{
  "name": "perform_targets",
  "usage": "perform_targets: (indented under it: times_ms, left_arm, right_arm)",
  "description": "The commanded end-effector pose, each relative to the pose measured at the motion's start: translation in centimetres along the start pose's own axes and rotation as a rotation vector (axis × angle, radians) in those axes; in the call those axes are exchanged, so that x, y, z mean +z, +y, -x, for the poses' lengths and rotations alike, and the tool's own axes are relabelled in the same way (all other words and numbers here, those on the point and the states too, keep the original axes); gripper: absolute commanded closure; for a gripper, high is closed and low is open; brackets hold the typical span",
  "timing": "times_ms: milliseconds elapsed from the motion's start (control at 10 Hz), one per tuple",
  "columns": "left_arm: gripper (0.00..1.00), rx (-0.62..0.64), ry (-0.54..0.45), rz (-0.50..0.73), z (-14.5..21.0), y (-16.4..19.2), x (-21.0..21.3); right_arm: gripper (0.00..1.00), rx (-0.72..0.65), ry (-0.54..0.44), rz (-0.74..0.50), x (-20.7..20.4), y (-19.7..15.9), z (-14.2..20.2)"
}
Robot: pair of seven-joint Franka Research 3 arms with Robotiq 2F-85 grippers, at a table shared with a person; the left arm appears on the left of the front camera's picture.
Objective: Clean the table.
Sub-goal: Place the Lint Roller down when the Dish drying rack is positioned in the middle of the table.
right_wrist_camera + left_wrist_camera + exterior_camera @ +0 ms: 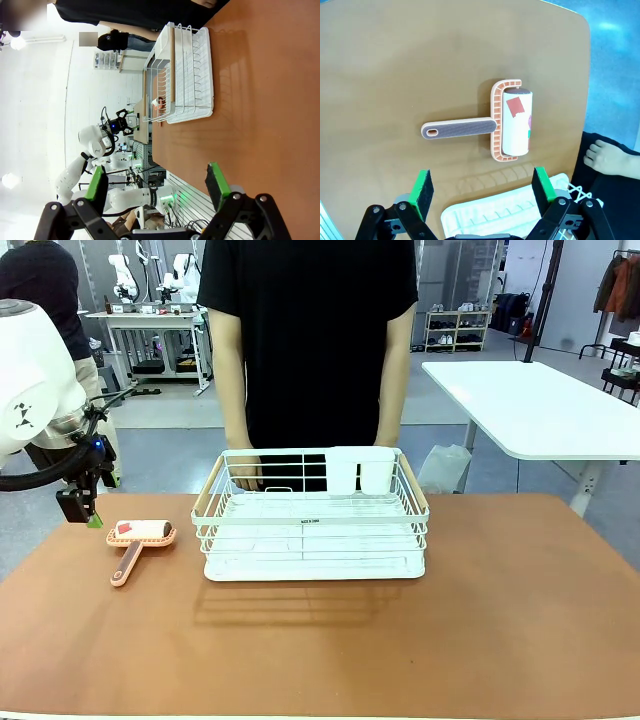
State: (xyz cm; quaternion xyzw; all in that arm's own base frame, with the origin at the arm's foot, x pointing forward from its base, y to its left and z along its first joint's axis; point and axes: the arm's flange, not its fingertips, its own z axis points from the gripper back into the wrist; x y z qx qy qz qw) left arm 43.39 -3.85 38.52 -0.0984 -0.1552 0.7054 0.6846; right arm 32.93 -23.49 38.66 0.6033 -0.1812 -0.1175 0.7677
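Rack point(315, 530) label unreadable, table point(500, 610).

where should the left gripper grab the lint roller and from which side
Probably by the handle of the lint roller, coming straight down from above. The roller lies flat on the table, and the handle is a long, narrow bar that juts clear of the frame, so open fingers can straddle its width. The left gripper is open above the table, short of the roller.
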Motion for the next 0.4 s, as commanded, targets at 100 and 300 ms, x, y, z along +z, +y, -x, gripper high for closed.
perform_targets:
  times_ms: [100, 300]
  left_arm:
    - [0.0, 0.0, 0.0, 0.01, 0.01, -0.09, -0.19]
    - [0.0, 0.0, 0.0, 0.01, 0.01, -0.09, -0.19]
  right_arm:
    - [0.0, 0.01, 0.001, -0.006, 0.11, 0.19, 0.04]
    - [0.0, 0.01, 0.001, -0.006, 0.11, 0.19, 0.04]
